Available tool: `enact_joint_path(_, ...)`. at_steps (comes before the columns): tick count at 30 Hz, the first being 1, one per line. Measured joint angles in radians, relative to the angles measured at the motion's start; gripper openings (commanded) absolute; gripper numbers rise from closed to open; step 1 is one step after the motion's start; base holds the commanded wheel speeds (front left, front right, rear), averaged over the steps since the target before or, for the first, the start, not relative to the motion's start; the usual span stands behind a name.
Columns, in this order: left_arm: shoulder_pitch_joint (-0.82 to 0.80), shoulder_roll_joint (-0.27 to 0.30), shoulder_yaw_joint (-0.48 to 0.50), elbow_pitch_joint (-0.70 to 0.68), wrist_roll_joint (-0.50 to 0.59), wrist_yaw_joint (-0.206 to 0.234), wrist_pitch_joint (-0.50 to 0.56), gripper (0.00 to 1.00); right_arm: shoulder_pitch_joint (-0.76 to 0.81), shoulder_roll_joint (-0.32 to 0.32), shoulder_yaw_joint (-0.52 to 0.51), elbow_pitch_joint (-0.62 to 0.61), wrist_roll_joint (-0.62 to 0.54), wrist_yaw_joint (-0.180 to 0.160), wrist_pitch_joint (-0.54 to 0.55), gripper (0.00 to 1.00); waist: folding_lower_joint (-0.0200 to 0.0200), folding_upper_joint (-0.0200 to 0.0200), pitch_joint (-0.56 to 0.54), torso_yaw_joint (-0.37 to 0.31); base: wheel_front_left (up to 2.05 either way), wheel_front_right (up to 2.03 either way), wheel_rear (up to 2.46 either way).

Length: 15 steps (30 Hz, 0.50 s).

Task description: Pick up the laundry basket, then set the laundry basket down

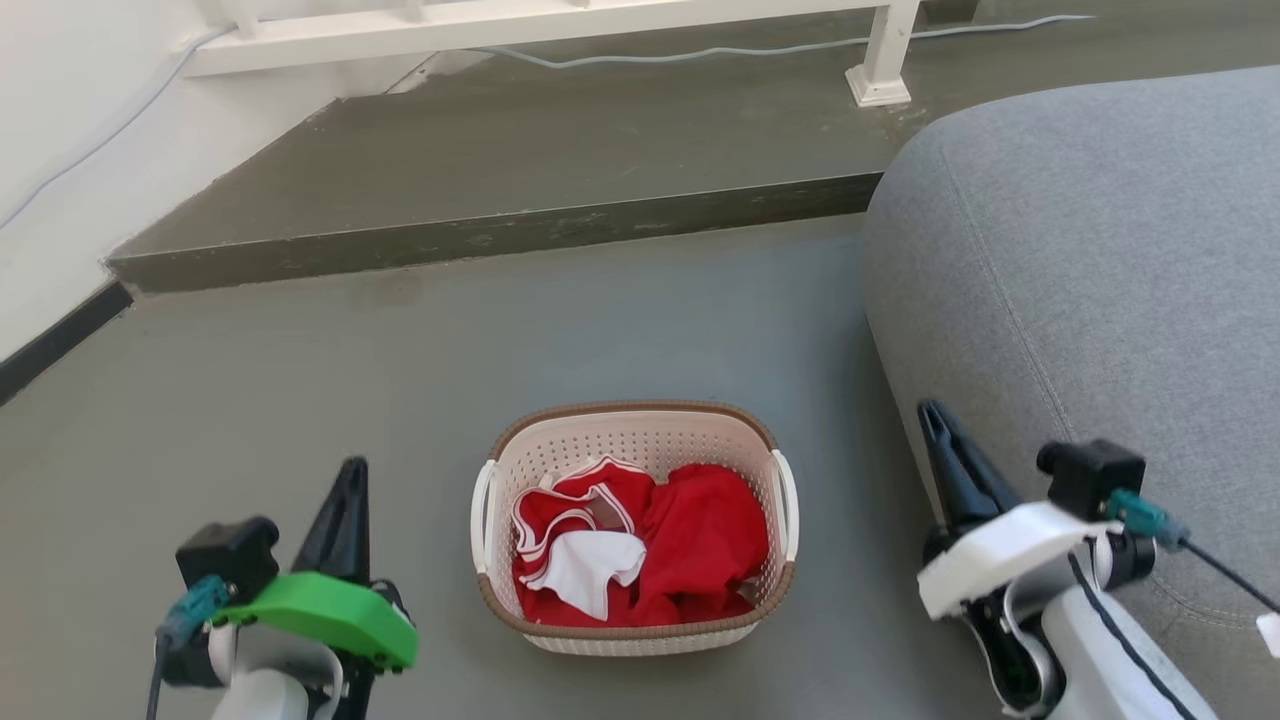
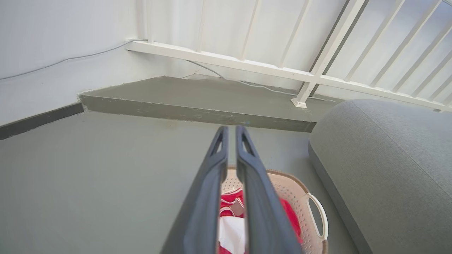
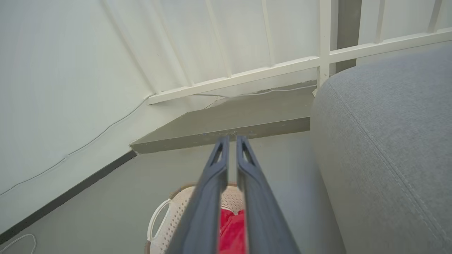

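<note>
At lower centre the laundry basket [image 1: 640,440] sits on the floor [image 1: 300,380], flanked by the left gripper [image 1: 352,470] and the right gripper [image 1: 932,414], both pinched narrow and empty.

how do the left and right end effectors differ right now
The left end effector carries a green cover; the right end effector carries a white cover. The left one hangs over bare floor on the left of the laundry basket; the right one is on its right, beside the grey sofa. Both are shut, empty and apart from the basket.
</note>
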Motion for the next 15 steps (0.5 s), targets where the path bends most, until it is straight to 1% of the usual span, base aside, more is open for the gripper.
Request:
enact_joint_path(3, 0.009, -0.001, 0.004, 0.002, -0.010, 0.000, 0.009, 0.00, 0.016, 0.002, -0.004, 0.003, 0.014, 0.000, 0.002, 0.00, 0.0000, 0.0000, -0.001, 0.001, 0.00, 0.00, 0.00)
enact_joint_path(6, 0.009, -0.001, 0.010, 0.002, -0.044, 0.000, 0.020, 0.00, 0.016, 0.006, -0.015, 0.001, 0.039, 0.000, 0.008, 0.00, 0.0000, 0.0000, -0.003, 0.003, 0.00, 0.00, 0.00)
enact_joint_path(11, 0.009, -0.003, 0.033, 0.003, -0.125, 0.000, 0.042, 0.00, 0.016, 0.011, -0.040, -0.001, 0.125, 0.001, 0.032, 0.00, 0.0000, 0.0000, -0.007, 0.008, 0.00, 0.00, 0.00)
enact_joint_path(15, 0.009, -0.004, 0.041, 0.002, -0.169, 0.000, 0.061, 0.00, 0.016, 0.017, -0.055, -0.005, 0.183, 0.002, 0.045, 0.00, 0.0000, 0.0000, -0.010, 0.011, 0.00, 0.00, 0.00)
